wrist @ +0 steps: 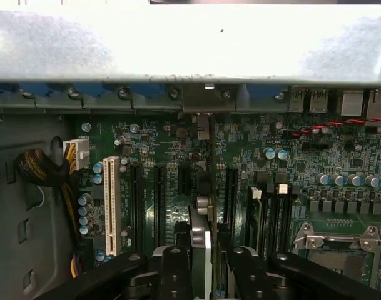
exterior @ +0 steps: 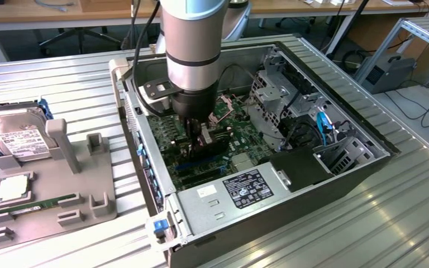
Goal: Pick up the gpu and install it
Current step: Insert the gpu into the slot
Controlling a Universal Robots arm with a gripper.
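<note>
**Seating the card squarely**

Inside the open computer case [exterior: 334,167], the gripper [wrist: 206,259] fingers [wrist: 172,269] pinch the gpu [wrist: 201,234] edge-on, upright over the motherboard [wrist: 315,169]. Best keep it vertical, aligned with its slot [wrist: 210,181], bracket toward the case's rear wall.

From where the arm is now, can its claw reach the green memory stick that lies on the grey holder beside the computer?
Probably not as things stand. The claw is down inside the open computer case, closed on the gpu above the motherboard. The memory stick lies outside, beyond the case wall.
</note>
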